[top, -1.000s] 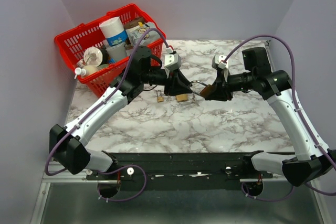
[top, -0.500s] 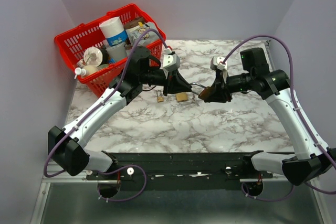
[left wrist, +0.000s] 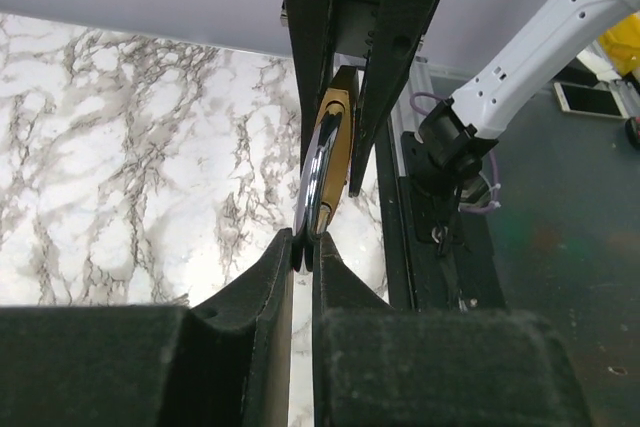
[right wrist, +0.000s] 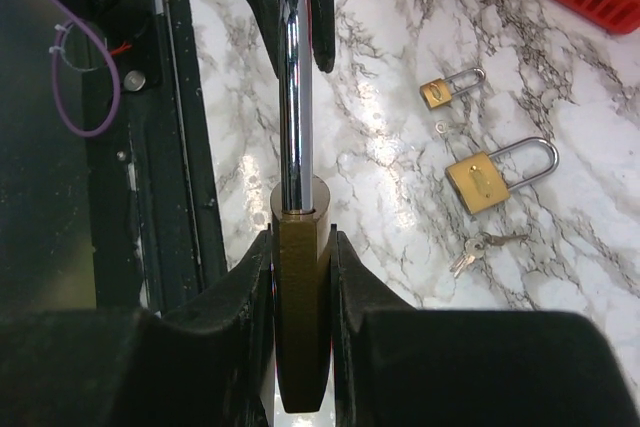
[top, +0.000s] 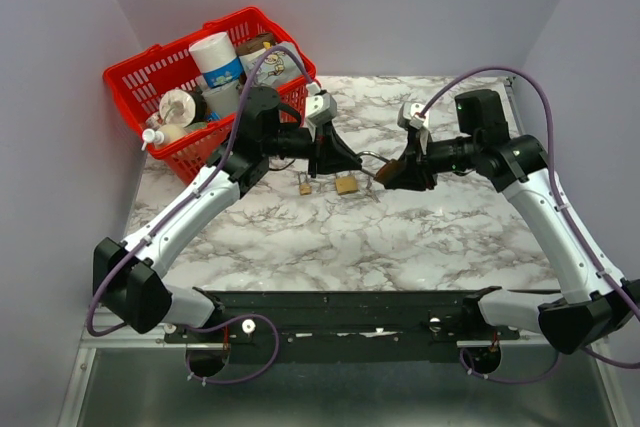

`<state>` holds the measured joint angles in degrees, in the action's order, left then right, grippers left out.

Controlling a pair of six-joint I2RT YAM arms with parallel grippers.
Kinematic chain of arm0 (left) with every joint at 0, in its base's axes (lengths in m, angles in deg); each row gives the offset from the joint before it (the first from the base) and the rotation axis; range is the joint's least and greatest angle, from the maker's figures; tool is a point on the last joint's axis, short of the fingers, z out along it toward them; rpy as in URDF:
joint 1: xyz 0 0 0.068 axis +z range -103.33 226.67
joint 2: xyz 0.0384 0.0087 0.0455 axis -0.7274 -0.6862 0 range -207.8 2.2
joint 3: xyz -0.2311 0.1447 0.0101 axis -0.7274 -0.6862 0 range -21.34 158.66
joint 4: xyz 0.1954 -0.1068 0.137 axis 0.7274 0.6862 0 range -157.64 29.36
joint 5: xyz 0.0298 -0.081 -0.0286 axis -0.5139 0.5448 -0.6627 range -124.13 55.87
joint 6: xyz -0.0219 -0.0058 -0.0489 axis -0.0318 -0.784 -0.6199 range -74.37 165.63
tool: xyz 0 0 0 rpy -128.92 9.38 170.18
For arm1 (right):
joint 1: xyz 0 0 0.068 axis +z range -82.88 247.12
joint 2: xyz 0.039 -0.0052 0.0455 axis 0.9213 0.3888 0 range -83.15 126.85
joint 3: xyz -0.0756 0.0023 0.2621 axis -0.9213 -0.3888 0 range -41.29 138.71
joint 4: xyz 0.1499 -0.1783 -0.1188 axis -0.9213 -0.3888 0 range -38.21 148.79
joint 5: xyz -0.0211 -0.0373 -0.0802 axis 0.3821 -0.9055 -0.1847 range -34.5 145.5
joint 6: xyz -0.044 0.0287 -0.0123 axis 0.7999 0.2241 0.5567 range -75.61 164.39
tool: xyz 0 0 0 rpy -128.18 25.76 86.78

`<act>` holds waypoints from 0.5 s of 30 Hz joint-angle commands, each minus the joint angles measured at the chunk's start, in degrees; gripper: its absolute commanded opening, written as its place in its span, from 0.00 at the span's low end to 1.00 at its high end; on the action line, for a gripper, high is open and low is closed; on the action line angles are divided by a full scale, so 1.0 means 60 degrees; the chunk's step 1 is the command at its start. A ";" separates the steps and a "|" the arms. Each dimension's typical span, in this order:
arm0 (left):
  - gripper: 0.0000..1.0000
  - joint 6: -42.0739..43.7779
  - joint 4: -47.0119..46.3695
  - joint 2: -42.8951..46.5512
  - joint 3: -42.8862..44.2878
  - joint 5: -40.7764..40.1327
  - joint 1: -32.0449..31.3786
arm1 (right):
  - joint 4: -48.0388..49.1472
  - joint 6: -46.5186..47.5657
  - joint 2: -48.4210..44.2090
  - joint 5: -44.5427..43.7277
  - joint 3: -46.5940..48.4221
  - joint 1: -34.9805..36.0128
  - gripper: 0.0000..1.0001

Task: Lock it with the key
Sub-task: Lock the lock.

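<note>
A large brass padlock (top: 388,173) hangs in the air between both grippers. My right gripper (right wrist: 300,242) is shut on its brass body (right wrist: 300,327), seen from above over mid-table (top: 398,173). My left gripper (left wrist: 303,247) is shut on the tip of its chrome shackle (left wrist: 312,187), whose length also runs up the right wrist view (right wrist: 294,97). From above the left gripper (top: 340,159) faces the right one. A small bunch of keys (right wrist: 470,252) lies on the marble, in neither gripper.
A small brass padlock (right wrist: 446,88) and a medium one (right wrist: 490,177) lie on the marble (top: 420,237) below the left gripper, seen from above as small (top: 304,186) and medium (top: 347,185). A red basket (top: 140,77) of bottles stands back left.
Both grippers and the padlock held between them have barely moved. The padlocks and keys on the table have not moved.
</note>
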<state>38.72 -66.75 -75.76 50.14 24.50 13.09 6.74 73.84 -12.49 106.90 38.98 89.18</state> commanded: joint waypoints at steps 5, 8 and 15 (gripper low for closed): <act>0.00 -0.1190 -0.1348 -0.0352 -0.0239 0.0702 -0.0423 | 0.2727 -0.0778 -0.0101 0.0355 0.0069 0.0468 0.01; 0.00 -0.1293 -0.1641 -0.0367 -0.0356 0.0658 -0.0526 | 0.2977 -0.1070 0.0001 0.0632 0.0127 0.0556 0.01; 0.00 -0.0986 -0.1833 -0.0528 -0.0503 0.0819 -0.0731 | 0.3767 -0.1788 0.0177 0.0868 0.0171 0.0937 0.01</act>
<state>32.11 -74.71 -76.72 48.13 24.48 13.59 10.74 67.05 -12.54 105.13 38.56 90.76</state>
